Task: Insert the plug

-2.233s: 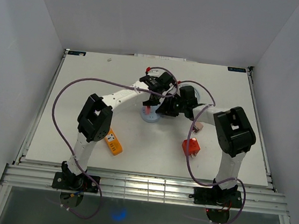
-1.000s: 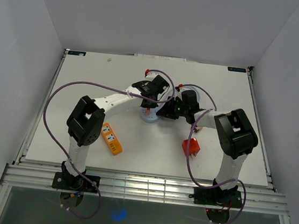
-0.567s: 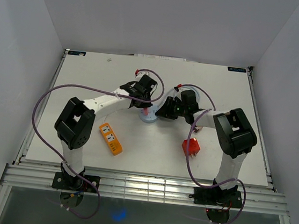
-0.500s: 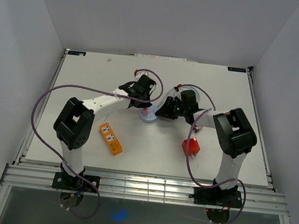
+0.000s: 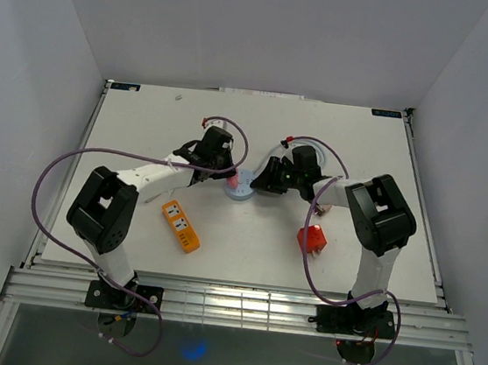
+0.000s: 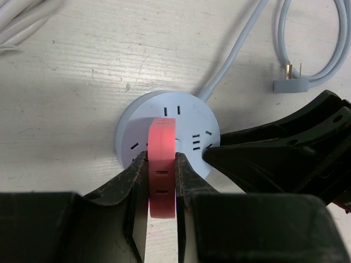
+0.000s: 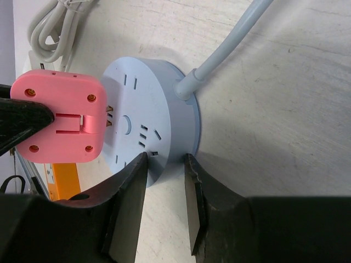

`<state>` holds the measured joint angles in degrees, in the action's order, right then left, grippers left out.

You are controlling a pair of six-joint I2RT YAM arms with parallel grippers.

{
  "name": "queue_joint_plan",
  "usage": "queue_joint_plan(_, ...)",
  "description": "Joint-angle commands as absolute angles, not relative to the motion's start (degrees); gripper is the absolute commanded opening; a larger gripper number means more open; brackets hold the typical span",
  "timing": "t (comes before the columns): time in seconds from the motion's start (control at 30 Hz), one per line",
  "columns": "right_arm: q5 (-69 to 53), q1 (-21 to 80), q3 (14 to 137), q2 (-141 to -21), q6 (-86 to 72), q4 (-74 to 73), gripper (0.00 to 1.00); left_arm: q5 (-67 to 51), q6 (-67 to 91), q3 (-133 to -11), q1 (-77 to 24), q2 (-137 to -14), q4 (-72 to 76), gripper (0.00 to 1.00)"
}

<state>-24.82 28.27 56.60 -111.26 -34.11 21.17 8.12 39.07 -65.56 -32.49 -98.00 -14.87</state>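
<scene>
White table, surface faintly grained. Round pale-blue socket lies flat near the centre. Its cord runs across the surface and loops round to a flat pronged cord end. Orange power strip lies left front, at a slant. Red adapter lies right front. White cable bundle lies near the socket.

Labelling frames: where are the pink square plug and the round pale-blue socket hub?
pink square plug (image 7: 57,118): right wrist view, its back face.
round pale-blue socket hub (image 7: 159,98): right wrist view, its slotted top face.
</scene>
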Motion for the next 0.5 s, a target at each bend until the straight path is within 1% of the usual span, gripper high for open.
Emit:
queue_joint_plan(0.0,-22.06,28.83,56.34,-114.96,-31.64,14.24,0.37,7.21,37.88,-60.21,-31.03,-95.81,-17.41,0.0)
queue_joint_plan(0.47,-21.62,29.0,56.95,-115.49,-31.73,13.62,0.36,2.9,40.78,-48.26,-27.25,-93.34,-6.25,0.0)
